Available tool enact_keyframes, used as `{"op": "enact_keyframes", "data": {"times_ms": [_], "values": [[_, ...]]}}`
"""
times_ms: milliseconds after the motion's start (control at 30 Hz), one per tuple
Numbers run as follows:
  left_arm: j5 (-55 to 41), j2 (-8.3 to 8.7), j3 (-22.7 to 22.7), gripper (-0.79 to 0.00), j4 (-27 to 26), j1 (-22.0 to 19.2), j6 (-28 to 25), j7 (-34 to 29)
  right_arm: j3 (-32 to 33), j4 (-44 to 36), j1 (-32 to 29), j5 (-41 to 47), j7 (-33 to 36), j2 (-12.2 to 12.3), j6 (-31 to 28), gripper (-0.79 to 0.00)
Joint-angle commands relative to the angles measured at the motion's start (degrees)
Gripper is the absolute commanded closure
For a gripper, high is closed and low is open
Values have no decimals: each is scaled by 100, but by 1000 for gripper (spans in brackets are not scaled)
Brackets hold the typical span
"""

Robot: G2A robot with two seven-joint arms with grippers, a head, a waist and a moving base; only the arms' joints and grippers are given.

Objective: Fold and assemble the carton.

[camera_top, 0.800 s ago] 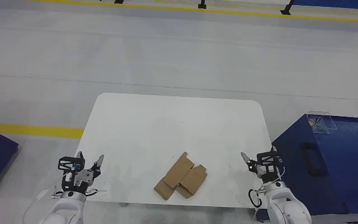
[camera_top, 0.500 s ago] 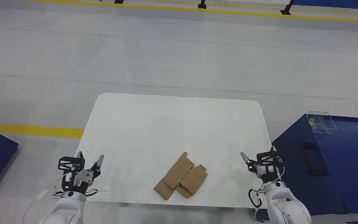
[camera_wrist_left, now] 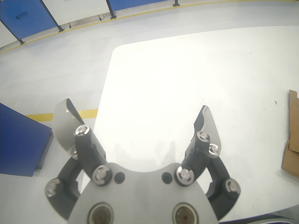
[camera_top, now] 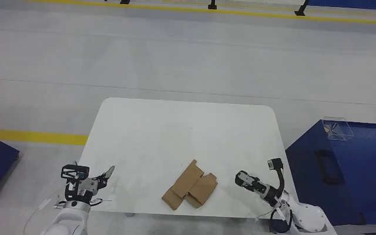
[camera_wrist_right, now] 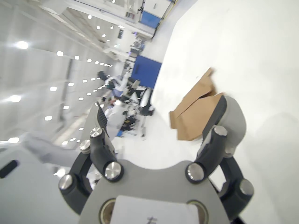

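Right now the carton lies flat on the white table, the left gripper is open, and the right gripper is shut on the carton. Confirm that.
One thing is wrong: the right gripper is open, holding nothing, as the right wrist view shows. The carton does lie flat on the white table, and the left gripper is open.

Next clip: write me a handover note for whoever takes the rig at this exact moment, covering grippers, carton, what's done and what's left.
Left gripper: open, empty, at the front left corner of the white table, well away from the carton.
Right gripper: open, empty, turned on its side, facing the carton from the right, not touching it.
Carton: brown cardboard lying flattened near the table's front edge, between the arms.
Done: nothing folded yet.
Left: grasp it, open it up, fold the flaps, assemble.
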Motion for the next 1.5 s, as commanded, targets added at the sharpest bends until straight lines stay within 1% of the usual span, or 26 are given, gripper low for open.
{"op": "enact_keyframes", "data": {"times_ms": [0, 67, 100, 233, 433, 500, 567, 700, 800, 867, 933, 967, 1067, 1100, 1133, 1167, 1200, 1233, 1467], "values": [[0, 0, 0, -785, 0, 0, 0, 0, -120, 325, 177, 869, 948, 15, 396, -785], [0, 0, 0, -785, 0, 0, 0, 0, -241, 620, 355, 1174, 1463, 24, 673, -785], [0, 0, 0, -785, 0, 0, 0, 0, -309, 764, 439, 1186, 1620, 26, 742, -785], [0, 0, 0, -785, 0, 0, 0, 0, -791, 1313, 768, 1117, 1770, -26, 1077, -785], [0, 0, 0, -785, 0, 0, 0, 0, -1573, 2045, 1268, 942, 1338, -193, 1161, -776], [0, 0, 0, -785, 0, 0, 0, 0, -1782, 2272, 1422, 892, 1169, -249, 1177, -693], [0, 0, 0, -785, 0, 0, 0, 0, -1959, 2446, 1548, 854, 1059, -298, 1137, -665], [0, 0, 0, -785, 0, 0, 0, 0, -2249, 2681, 1737, 481, 589, -372, 1042, -671], [0, 0, 0, -785, 0, 0, 0, 0, -2343, 2754, 1791, 303, 286, -399, 952, -668], [0, 0, 0, -785, 0, 0, 0, 0, -2380, 2716, 1795, 235, 93, -413, 852, -653], [0, 0, 0, -785, 0, 0, 0, 0, -2402, 2686, 1794, 95, -88, -415, 793, -680], [0, 0, 0, -785, 0, 0, 0, 0, -2416, 2651, 1793, 7, -204, -417, 771, -665], [0, 0, 0, -785, 0, 0, 0, 0, -2459, 2539, 1766, -83, -402, -429, 700, -671], [0, 0, 0, -785, 0, 0, 0, 0, -2464, 2535, 1772, -128, -506, -432, 702, -622], [0, 0, 0, -785, 0, 0, 0, 0, -2475, 2532, 1783, -161, -626, -439, 709, -594], [0, 0, 0, -785, 0, 0, 0, 0, -2495, 2523, 1797, -208, -737, -448, 696, -372], [0, 0, 0, -785, 0, 0, 0, 0, -2526, 2531, 1811, -259, -833, -459, 699, -240], [0, 0, 0, -785, 0, 0, 0, 0, -2558, 2538, 1826, -255, -902, -473, 713, 0], [0, 0, 0, -785, 0, 0, 0, 0, -2736, 2698, 1991, -316, -1162, -549, 675, 0]]}}
